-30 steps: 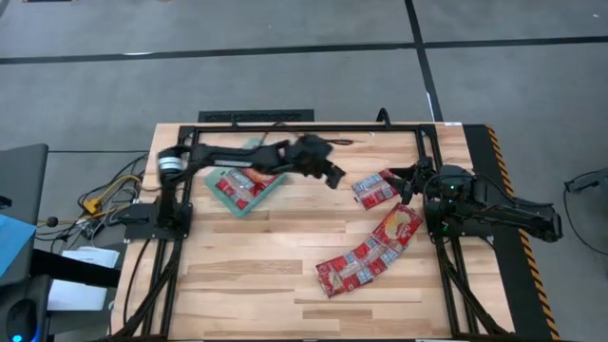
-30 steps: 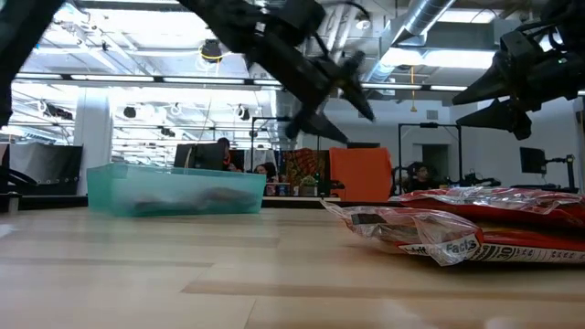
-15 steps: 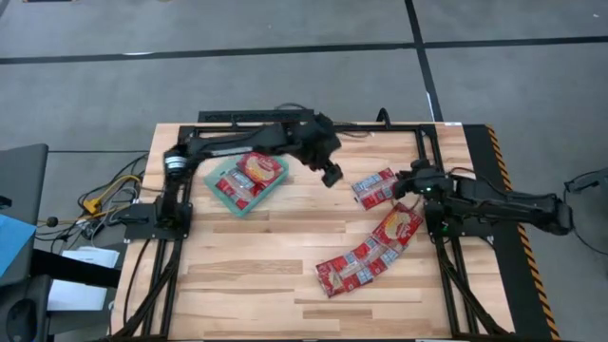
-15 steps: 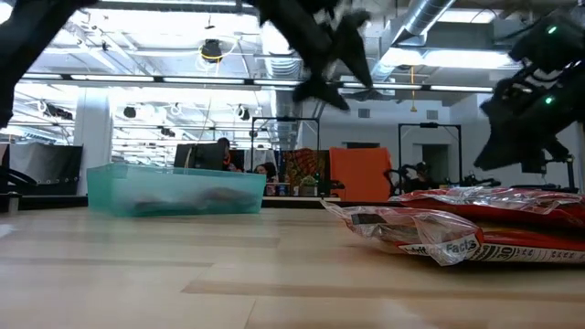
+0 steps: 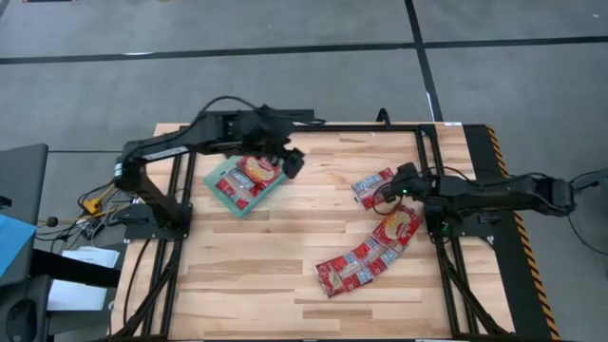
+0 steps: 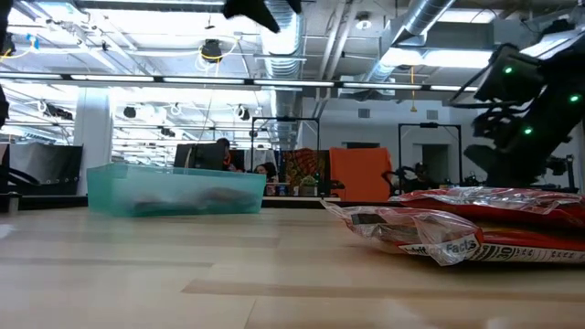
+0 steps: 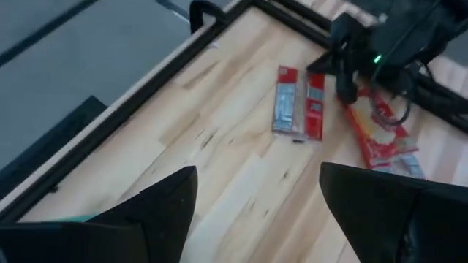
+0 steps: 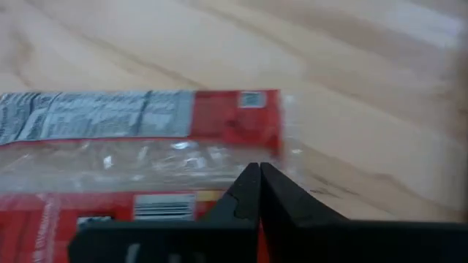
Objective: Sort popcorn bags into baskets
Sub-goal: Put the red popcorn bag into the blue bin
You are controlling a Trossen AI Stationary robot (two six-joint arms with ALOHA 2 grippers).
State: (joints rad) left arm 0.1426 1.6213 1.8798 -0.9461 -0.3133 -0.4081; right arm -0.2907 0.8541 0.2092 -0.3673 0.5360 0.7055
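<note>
Since a second ago, the left arm has swung back from mid-table, and its left gripper (image 5: 294, 161) now hangs above the basket's inner edge, fingers spread wide and holding nothing. Meanwhile the right gripper (image 5: 385, 190) has reached forward to the lone popcorn bag (image 5: 373, 187) near the table's far right.

Nearest the front edge in the high view lie three more bags in a line, running from low (image 5: 347, 271) up to the right (image 5: 397, 226), all flat, glossy red with pale and tan printing. Only the right wrist view shows the right gripper's fingertips pressed together, right at the clear sealed edge of the lone bag (image 8: 139, 139); whether they pinch it cannot be told. The left wrist view shows that same bag (image 7: 297, 104) from afar, lying flat on the wood. Farther left, the teal basket (image 5: 217, 180) holds sorted bags (image 5: 252, 176); the low view shows its translucent wall (image 6: 174, 190) with dim shapes inside.
</note>
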